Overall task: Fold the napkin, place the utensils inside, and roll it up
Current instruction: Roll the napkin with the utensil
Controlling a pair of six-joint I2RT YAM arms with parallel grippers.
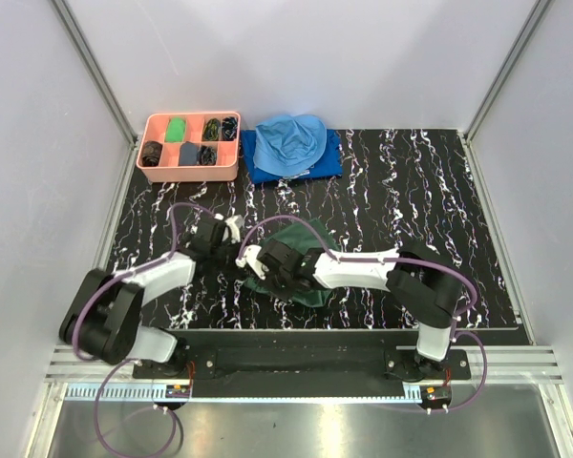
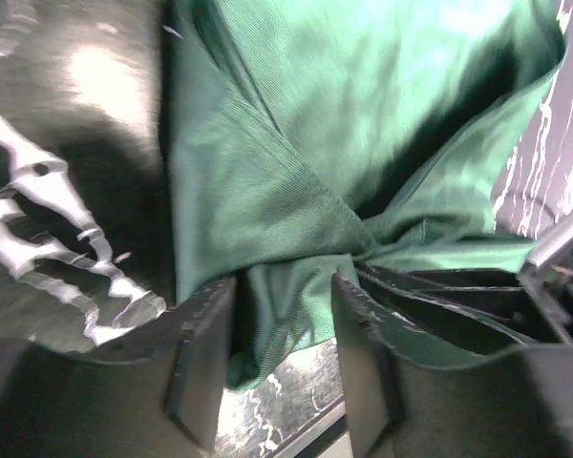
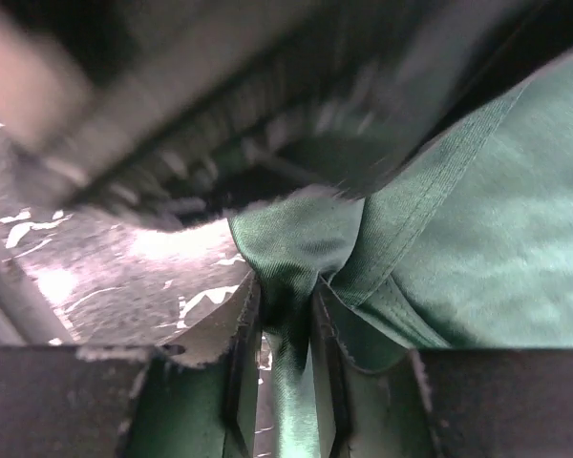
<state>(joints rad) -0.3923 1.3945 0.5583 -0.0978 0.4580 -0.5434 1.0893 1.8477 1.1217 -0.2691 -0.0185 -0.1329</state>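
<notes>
- Centrally, the napkin lies bunched on the tabletop, close to the near edge and between the two arms. It is neither flat nor folded.
- My right fingers are nearly together and clamped on a narrow pleat of the green cloth. In the right wrist view the pleat runs straight down between them.
- My left fingers stand apart. A loose fold of the napkin passes through the gap, and a strip of tabletop shows below it, so I judge that this side is not gripping.
- Key relation: both sets of fingers meet at the napkin's left end, and the bulk of the cloth spreads away to the right, beneath the right arm's wrist.
- The heap has no clear long axis. From above it looks only slightly longer from far to near.
- I judge the right arm to be the nearer one and the one in control. Spreading the cloth would probably mean drawing this end away from the rest.
- I cannot find the utensils in any view.
- At the far side, well apart from the napkin, sit a pink tray and a light blue hat.
</notes>
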